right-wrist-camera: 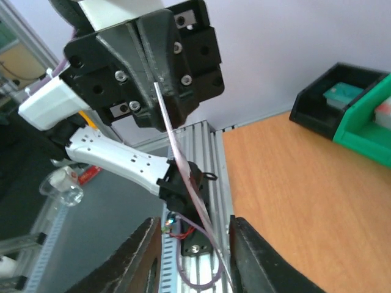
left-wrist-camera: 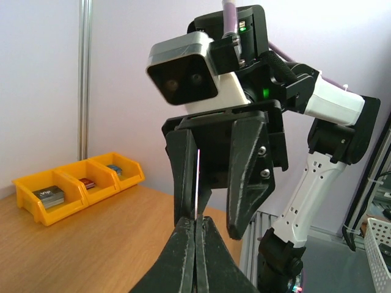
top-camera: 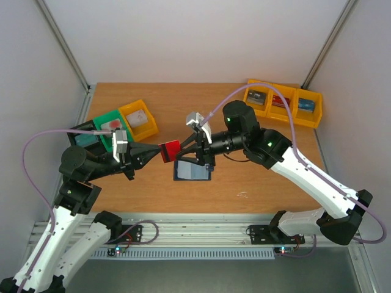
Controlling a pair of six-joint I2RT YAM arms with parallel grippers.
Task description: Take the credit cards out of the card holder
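My left gripper [top-camera: 160, 152] is shut on a red credit card [top-camera: 169, 150] and holds it in the air above the table. In the left wrist view the card [left-wrist-camera: 199, 180] shows edge-on, rising from my shut left gripper [left-wrist-camera: 196, 223]. My right gripper [top-camera: 183, 146] is open, and its jaws straddle the card's far end without closing on it. In the right wrist view the card [right-wrist-camera: 183, 165] passes as a thin pale line through my right gripper [right-wrist-camera: 194, 223], nearer the right-hand finger. The navy card holder [top-camera: 193, 171] lies open on the table below both grippers.
A row of yellow bins [top-camera: 284, 102] with small items stands at the back right. A yellow bin [top-camera: 138, 119], a green bin [top-camera: 109, 125] and a black bin [top-camera: 85, 137] stand at the back left. The table's front edge and an aluminium rail [top-camera: 201, 235] lie near the arm bases.
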